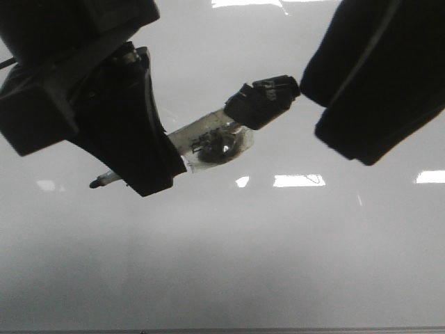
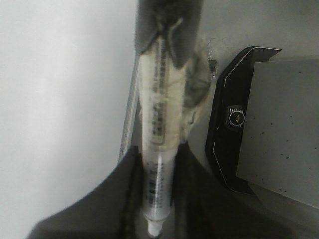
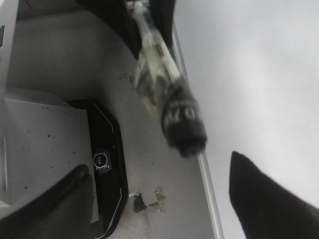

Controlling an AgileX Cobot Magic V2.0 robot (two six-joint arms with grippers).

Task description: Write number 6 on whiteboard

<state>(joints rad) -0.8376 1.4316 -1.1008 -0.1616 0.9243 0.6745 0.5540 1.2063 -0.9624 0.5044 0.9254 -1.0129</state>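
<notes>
The left gripper (image 1: 139,177) is clamped on a clear tape-wrapped marker (image 1: 208,142), tip bared leftward for writing above the glossy pale whiteboard (image 1: 278,264), where no number 6 shows, while the right gripper (image 3: 159,199) stands spread by the cap end.

glossy, smooth whiteboard (image 1: 292,243) (bright reflections); marker (image 2: 158,149) of pale plastic wrapped in crinkled clear film; matt black fingers (image 2: 107,199).

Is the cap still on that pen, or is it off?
Off at the writing end: the pen shows a bare tip poking out below the left gripper jaws clamping it. The dark piece at its far end may be the cap.
</notes>
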